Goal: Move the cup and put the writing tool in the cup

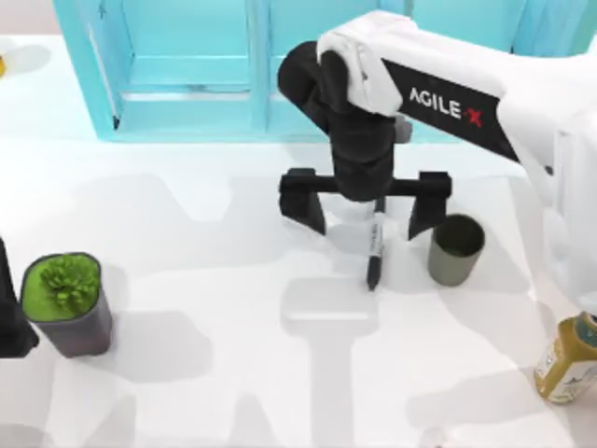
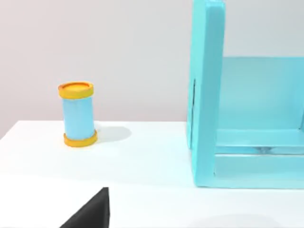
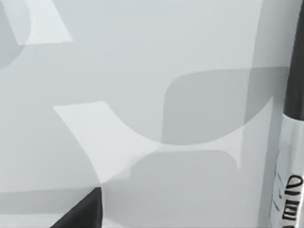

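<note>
Top view puts my right claw (image 1: 367,219) over mid-table (image 1: 215,373), fingers spread wide, the marker (image 1: 375,250) lying on the table between them; nothing grips it. Open white room lies left and in front. Just right stands the cup (image 1: 455,248). My left claw (image 1: 11,317) sits parked, cut off at the left edge beside a potted plant (image 1: 65,301); fingers unreadable.
</note>
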### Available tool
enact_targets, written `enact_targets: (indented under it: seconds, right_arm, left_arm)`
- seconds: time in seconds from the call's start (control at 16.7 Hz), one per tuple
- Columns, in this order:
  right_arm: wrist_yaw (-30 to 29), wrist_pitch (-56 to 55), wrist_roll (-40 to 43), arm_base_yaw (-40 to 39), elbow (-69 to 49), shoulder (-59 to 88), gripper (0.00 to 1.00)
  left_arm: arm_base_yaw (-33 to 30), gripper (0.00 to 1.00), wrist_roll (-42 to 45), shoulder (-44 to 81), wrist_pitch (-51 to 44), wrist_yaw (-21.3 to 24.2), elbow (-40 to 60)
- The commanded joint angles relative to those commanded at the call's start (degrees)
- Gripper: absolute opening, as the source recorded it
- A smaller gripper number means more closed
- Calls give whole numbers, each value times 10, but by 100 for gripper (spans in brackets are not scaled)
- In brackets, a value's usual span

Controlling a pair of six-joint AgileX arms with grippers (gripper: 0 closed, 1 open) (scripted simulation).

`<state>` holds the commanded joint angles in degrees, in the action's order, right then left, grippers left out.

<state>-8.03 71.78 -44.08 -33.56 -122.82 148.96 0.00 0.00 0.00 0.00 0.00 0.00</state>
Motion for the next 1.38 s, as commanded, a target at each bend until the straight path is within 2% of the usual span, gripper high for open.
enact_targets:
  seconds: [0.78, 1.26, 1.38]
  right_arm:
    - [0, 0, 0, 0, 0, 0, 2]
    - [0, 0, 0, 0, 0, 0, 0]
    - [18, -5, -15, -6, -21, -29, 0]
  left_arm:
    - [0, 100, 0, 0, 0, 0, 0]
    - [0, 100, 0, 0, 0, 0, 0]
    - [0, 100, 0, 0, 0, 0, 0]
